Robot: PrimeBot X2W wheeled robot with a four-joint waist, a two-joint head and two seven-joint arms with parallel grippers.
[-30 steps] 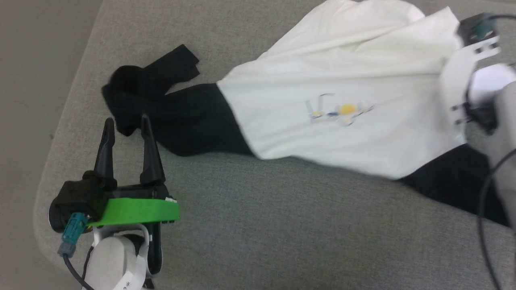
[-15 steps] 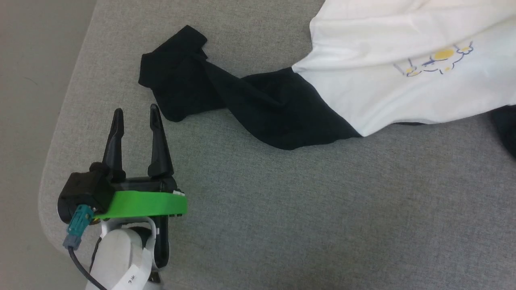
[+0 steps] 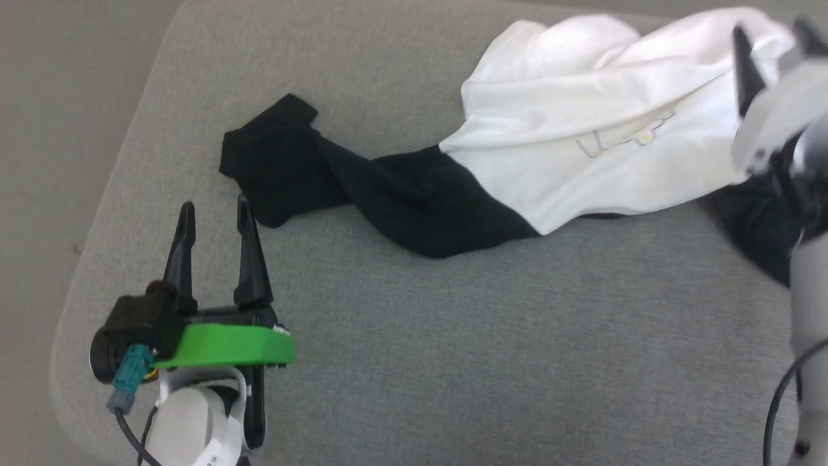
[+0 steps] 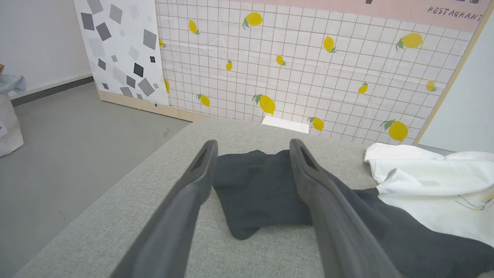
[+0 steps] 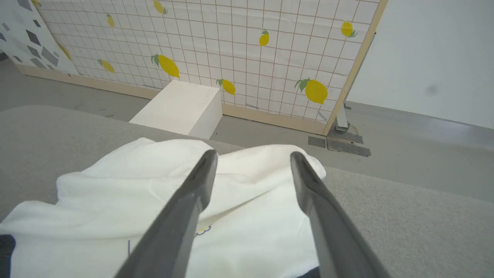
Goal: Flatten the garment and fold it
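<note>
The garment [image 3: 582, 142] lies crumpled on the grey cushion [image 3: 453, 349]. Its white body is bunched at the upper right, and one black sleeve [image 3: 388, 194] trails left to a twisted end. A faint print shows on the white cloth. My left gripper [image 3: 215, 207] stands open at the lower left, just short of the sleeve end. In the left wrist view the left gripper [image 4: 252, 144] frames that sleeve [image 4: 258, 193]. My right gripper [image 3: 773, 35] hangs open over the white body, holding nothing. In the right wrist view the right gripper [image 5: 253, 156] has white cloth [image 5: 96, 216] below it.
The cushion's rounded left corner drops to grey floor [image 3: 52, 129]. A white box [image 5: 181, 108] sits on the floor past the far edge, in front of a lemon-print wall panel [image 4: 308, 58]. A pale bag [image 4: 7, 116] stands far left.
My right gripper has opened and let go of the white body, which has dropped into a bunched heap. The head camera has shifted. The left gripper stays open in place.
</note>
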